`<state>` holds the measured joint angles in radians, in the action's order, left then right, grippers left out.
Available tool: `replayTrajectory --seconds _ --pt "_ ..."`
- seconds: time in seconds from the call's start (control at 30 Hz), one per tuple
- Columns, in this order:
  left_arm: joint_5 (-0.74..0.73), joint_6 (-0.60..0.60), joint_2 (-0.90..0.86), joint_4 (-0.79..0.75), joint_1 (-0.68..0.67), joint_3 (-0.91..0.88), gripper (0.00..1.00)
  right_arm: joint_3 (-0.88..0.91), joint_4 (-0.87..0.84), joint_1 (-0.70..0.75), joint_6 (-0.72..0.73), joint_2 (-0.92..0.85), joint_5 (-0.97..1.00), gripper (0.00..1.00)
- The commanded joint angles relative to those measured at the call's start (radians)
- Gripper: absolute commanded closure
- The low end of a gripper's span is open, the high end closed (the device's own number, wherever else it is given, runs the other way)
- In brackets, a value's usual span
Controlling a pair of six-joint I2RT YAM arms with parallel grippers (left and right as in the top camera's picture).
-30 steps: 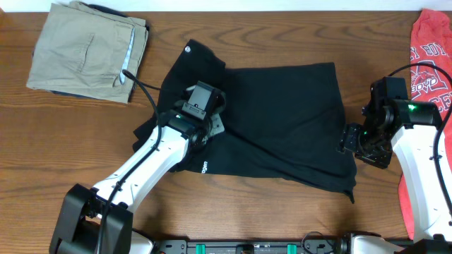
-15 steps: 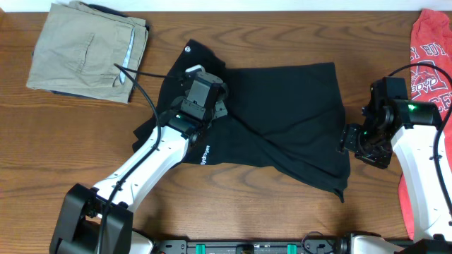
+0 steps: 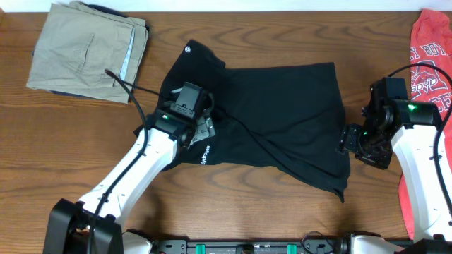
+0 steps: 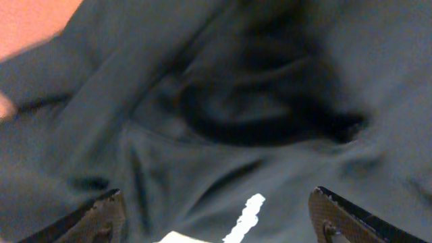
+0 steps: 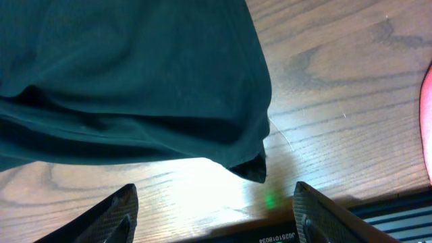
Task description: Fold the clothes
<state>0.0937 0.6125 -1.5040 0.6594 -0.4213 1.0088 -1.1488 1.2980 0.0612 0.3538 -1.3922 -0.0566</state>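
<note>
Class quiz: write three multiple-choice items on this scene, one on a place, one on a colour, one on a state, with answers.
1. Where do the trousers lie?
A. far-left corner
B. right edge
C. under the shirt

2. What colour is the shirt below the left pincer?
A. white
B. red
C. black

3. The right pincer is:
A. shut on the shirt
B. open
C. shut on the trousers

Answers:
1 A, they sit folded at the far-left corner.
2 C, the cloth is black.
3 B, its jaws stand wide apart, holding nothing.

On the table (image 3: 282, 35) the shirt (image 3: 282, 120) lies central, trousers (image 3: 85, 49) far left, T-shirt (image 3: 427, 63) at right edge.
</note>
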Motion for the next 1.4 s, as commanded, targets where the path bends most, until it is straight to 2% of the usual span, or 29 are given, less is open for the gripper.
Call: replayTrajectory --seconds 0.0,0.17,0.27,0.47,0.57,0.67,0.7,0.73,0.87,0.97,1.13,1.2,1.27,1.3,1.37 --pt "-0.066 -0.044 -0.055 0.031 0.018 0.007 0.12 0.001 -0.005 -0.004 -0.014 0.005 -0.009 0.28" --pt "-0.067 -0.059 -0.153 0.047 0.022 0.007 0.14 0.001 0.0 -0.007 -0.014 0.005 -0.034 0.28" --pt "-0.065 -0.042 -0.212 0.086 0.043 0.007 0.25 0.001 0.008 -0.016 -0.019 0.005 -0.033 0.28" --pt "-0.056 -0.029 -0.317 0.15 0.156 0.007 0.34 0.001 0.011 -0.029 -0.019 0.005 -0.034 0.29" --pt "-0.056 -0.028 -0.333 0.187 0.226 0.007 0.45 0.001 0.011 -0.044 -0.018 0.005 -0.039 0.28" --pt "-0.056 -0.028 -0.327 0.223 0.301 0.007 0.5 0.005 0.012 -0.071 -0.018 0.005 -0.049 0.23" --pt "-0.056 -0.027 -0.325 0.235 0.328 0.007 0.52 0.008 0.013 -0.079 -0.018 0.005 -0.05 0.14" --pt "-0.056 -0.028 -0.323 0.246 0.352 0.007 0.53 0.014 0.012 -0.089 -0.018 0.005 -0.054 0.01" --pt "-0.056 -0.028 -0.317 0.276 0.42 0.007 0.53 0.059 0.002 -0.131 0.005 0.005 -0.057 0.01" --pt "-0.056 -0.028 -0.317 0.283 0.436 0.007 0.5 0.119 -0.021 -0.153 0.075 0.005 -0.058 0.01" --pt "-0.056 -0.028 -0.317 0.272 0.436 0.007 0.35 0.206 -0.024 -0.161 0.102 0.022 -0.119 0.01" --pt "-0.056 -0.028 -0.317 0.267 0.436 0.007 0.21 0.23 -0.026 -0.163 0.101 0.048 -0.162 0.01" --pt "-0.056 -0.028 -0.317 0.263 0.436 0.007 0.03 0.27 -0.031 -0.182 0.102 0.105 -0.216 0.01" --pt "-0.056 -0.028 -0.317 0.263 0.436 0.007 0.0 0.287 -0.032 -0.194 0.102 0.128 -0.232 0.01" --pt "-0.056 -0.028 -0.317 0.263 0.436 0.007 0.02 0.327 -0.04 -0.223 0.102 0.175 -0.272 0.01"
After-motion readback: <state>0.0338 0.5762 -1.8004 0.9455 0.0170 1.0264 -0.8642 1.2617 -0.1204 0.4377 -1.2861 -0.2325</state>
